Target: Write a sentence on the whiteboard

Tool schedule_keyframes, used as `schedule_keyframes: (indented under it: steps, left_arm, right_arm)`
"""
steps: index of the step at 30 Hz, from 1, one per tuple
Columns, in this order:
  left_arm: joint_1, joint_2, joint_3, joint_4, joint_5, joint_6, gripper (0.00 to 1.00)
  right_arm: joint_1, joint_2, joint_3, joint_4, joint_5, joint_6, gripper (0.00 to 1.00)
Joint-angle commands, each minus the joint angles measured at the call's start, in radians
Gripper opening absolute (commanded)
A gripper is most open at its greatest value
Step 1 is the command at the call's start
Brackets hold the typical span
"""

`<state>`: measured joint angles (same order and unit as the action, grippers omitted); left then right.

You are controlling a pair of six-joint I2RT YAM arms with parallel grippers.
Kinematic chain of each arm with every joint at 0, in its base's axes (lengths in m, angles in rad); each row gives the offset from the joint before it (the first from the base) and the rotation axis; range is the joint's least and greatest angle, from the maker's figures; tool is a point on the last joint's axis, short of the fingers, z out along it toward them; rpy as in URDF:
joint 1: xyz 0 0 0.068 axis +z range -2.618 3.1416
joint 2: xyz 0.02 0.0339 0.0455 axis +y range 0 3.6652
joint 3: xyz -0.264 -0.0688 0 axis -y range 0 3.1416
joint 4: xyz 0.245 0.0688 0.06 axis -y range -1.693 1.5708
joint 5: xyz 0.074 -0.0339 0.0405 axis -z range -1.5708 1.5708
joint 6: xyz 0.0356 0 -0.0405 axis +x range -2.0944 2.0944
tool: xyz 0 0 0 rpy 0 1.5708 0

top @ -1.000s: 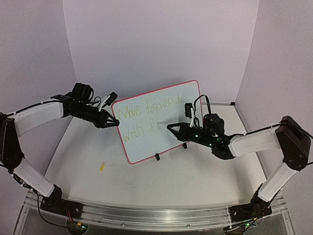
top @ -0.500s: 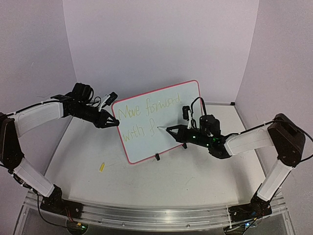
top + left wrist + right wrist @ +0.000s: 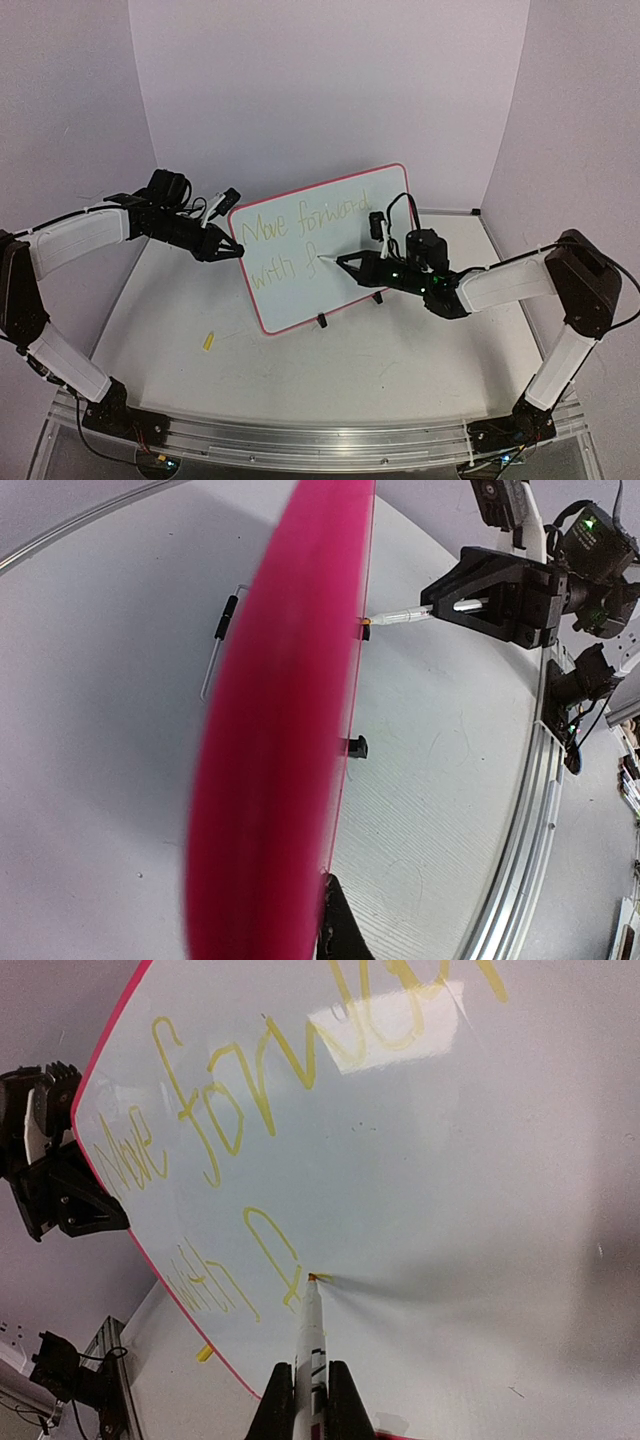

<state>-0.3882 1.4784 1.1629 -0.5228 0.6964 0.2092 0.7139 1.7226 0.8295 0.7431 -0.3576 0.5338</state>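
Pale lilac walls (image 3: 330, 90) close in a white surface (image 3: 400, 370) with a metal rail (image 3: 320, 435) along its near edge. From the far left, the left arm (image 3: 80, 235) extends toward the middle. The left fingers (image 3: 222, 247) are pressed together on the left edge of the whiteboard (image 3: 300, 295). In the left wrist view the red-pink rim (image 3: 270, 740) runs as a blurred band straight up the picture, with one dark finger just beside it at the bottom. Nearer the rail, well apart from the board, a small yellow piece (image 3: 208, 341) lies on the surface; what it is cannot be told.

The whiteboard stands upright on two small black feet (image 3: 322, 320) near the middle of the surface, its written face turned toward the right arm and the near edge. The sentence (image 3: 265, 229) is in thin yellow-green cursive in two lines: "Move forward" on top, and below it "with" followed by a single looped f. A white marker (image 3: 310, 1330) touches the board with its tip just right of that f, about halfway up. The right fingers (image 3: 340, 1400) pinch the marker's barrel, one on either side. Behind them the right arm (image 3: 510, 285) stretches back to the right side of the surface.
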Motion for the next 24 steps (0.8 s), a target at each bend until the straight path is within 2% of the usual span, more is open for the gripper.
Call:
schedule_keyframes:
  steps: [1, 11, 24]
  left_arm:
    - [-0.034, 0.048, -0.008, -0.04, -0.089, 0.046, 0.0]
    - [-0.037, 0.051, -0.007, -0.04, -0.089, 0.047, 0.0]
    - [-0.039, 0.053, -0.006, -0.041, -0.089, 0.046, 0.0]
  right_arm:
    - [-0.003, 0.006, 0.009, -0.015, -0.006, -0.02, 0.0]
    - [-0.004, 0.008, -0.024, -0.023, -0.008, -0.011, 0.0]
    - [-0.003, -0.055, 0.007, -0.075, 0.067, -0.033, 0.0]
